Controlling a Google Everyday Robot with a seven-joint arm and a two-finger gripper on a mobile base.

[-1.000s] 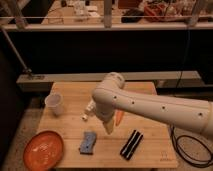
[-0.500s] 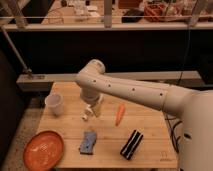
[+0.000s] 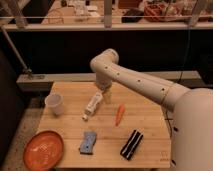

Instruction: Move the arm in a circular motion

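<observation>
Reaching in from the right, the arm [image 3: 135,82] bends at a rounded elbow over the far part of the wooden table [image 3: 150,131] and drops its beige gripper [image 3: 106,96] toward the far middle of the tabletop. The gripper hangs just right of a white bottle [image 3: 92,106] lying on its side. A carrot [image 3: 119,114] lies nearby, a clear cup [image 3: 54,104] stands left, and an orange plate [image 3: 43,150], blue sponge [image 3: 87,142] and black bar [image 3: 131,144] sit along the near edge.

Your arm [image 3: 142,82]: glossy white, reaching from the lower right up and left | elbow bent near the top centre, last segment pointing straight down | gripper [image 3: 106,97]: small beige tip hanging below the elbow.
</observation>
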